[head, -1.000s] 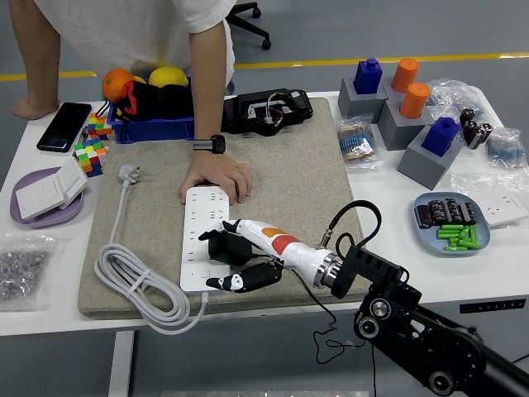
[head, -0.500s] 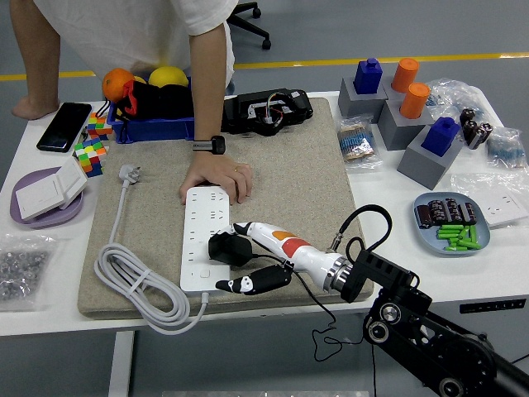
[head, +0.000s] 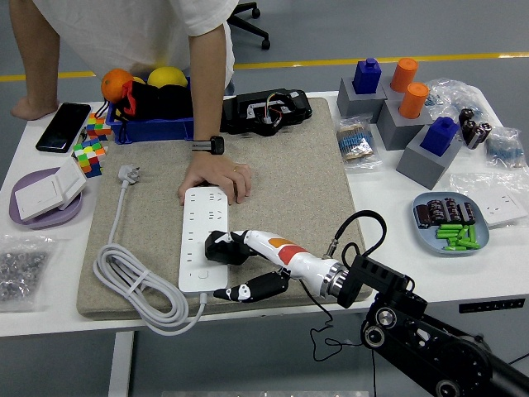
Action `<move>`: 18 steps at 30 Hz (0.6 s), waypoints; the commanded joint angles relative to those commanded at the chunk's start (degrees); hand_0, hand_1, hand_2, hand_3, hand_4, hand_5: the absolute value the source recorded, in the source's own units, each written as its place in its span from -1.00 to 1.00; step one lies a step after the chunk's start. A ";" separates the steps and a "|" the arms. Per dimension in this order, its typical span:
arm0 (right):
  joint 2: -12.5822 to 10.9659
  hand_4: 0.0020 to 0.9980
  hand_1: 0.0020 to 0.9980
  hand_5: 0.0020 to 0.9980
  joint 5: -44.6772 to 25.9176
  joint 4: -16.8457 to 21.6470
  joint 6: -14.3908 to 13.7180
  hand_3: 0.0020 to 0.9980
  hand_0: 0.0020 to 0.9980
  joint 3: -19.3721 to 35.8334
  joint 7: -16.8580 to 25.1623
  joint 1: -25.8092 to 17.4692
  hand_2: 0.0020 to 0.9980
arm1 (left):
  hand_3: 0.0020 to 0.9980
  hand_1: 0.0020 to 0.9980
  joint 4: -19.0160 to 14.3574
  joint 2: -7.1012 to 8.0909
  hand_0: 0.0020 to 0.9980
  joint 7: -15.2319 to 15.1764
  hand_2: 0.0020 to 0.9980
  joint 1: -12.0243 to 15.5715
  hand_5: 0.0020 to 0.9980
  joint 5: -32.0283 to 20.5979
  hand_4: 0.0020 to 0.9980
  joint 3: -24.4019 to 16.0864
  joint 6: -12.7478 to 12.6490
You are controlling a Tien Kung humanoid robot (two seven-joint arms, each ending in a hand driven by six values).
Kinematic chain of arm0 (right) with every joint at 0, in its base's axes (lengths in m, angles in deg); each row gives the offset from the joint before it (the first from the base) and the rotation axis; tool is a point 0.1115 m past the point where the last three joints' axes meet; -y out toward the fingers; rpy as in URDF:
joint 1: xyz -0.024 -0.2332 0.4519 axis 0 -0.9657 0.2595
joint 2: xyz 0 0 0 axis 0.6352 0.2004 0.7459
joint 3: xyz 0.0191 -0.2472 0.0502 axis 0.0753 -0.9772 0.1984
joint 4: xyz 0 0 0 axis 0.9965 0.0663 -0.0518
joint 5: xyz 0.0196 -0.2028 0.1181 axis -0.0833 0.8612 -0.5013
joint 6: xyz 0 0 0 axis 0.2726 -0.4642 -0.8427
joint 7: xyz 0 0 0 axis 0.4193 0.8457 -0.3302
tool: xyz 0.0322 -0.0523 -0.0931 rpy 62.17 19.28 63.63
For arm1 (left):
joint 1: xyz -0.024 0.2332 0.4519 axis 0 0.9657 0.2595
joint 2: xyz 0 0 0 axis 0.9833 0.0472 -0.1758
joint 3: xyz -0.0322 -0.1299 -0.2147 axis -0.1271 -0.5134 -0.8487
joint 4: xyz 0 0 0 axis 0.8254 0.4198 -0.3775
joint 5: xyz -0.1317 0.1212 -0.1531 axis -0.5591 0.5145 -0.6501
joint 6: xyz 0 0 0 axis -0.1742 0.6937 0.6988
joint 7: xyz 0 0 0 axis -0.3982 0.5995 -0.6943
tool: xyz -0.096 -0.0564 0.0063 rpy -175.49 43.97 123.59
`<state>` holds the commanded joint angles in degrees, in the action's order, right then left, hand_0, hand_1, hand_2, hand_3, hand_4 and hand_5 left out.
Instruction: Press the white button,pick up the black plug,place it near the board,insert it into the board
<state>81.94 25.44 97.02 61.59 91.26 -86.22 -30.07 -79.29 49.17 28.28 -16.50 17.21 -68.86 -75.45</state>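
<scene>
While touched by the robot hand (head: pixel 240 266), the blocky black plug (head: pixel 220 246) touches the board (head: pixel 203 223).

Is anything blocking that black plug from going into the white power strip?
Nothing visible does. The right hand touches the black plug on the power strip; the person's hand rests only on its far end.

Board (head: pixel 202 240) on mat (head: pixel 289 182), plug (head: pixel 221 247) on board's near half
</scene>
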 joint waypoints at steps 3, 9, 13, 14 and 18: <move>0.26 0.83 0.70 -0.19 -0.19 -0.06 -0.07 0.55 0.81 -0.63 0.15 0.54 0.57 | 0.40 0.36 0.00 0.01 0.42 0.01 0.26 -0.04 -0.56 0.06 0.11 -0.04 0.01; 0.99 0.83 0.70 -0.19 -0.52 -0.69 -0.10 0.55 0.81 -2.23 0.41 1.74 0.57 | 0.40 0.36 0.00 0.05 0.42 0.03 0.26 -0.09 -0.56 0.12 0.11 -0.02 0.02; 1.35 0.83 0.70 -0.19 -0.69 -0.96 -0.14 0.55 0.81 -3.01 0.61 2.51 0.57 | 0.40 0.36 0.00 0.07 0.42 0.03 0.26 -0.09 -0.56 0.13 0.11 -0.06 0.01; 1.40 0.83 0.70 -0.19 -0.72 -0.97 -0.14 0.55 0.81 -3.20 0.65 2.68 0.57 | 0.40 0.36 0.00 0.08 0.42 0.03 0.26 -0.10 -0.56 0.18 0.11 -0.07 0.01; 1.44 0.83 0.70 -0.20 -0.72 -0.80 -0.14 0.55 0.81 -3.54 0.70 2.85 0.57 | 0.40 0.36 0.00 0.08 0.41 0.03 0.26 -0.09 -0.56 0.22 0.11 -0.11 0.02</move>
<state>83.38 24.72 96.22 61.45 87.72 -85.53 -27.22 -79.29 49.25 28.31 -16.58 17.43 -68.97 -75.44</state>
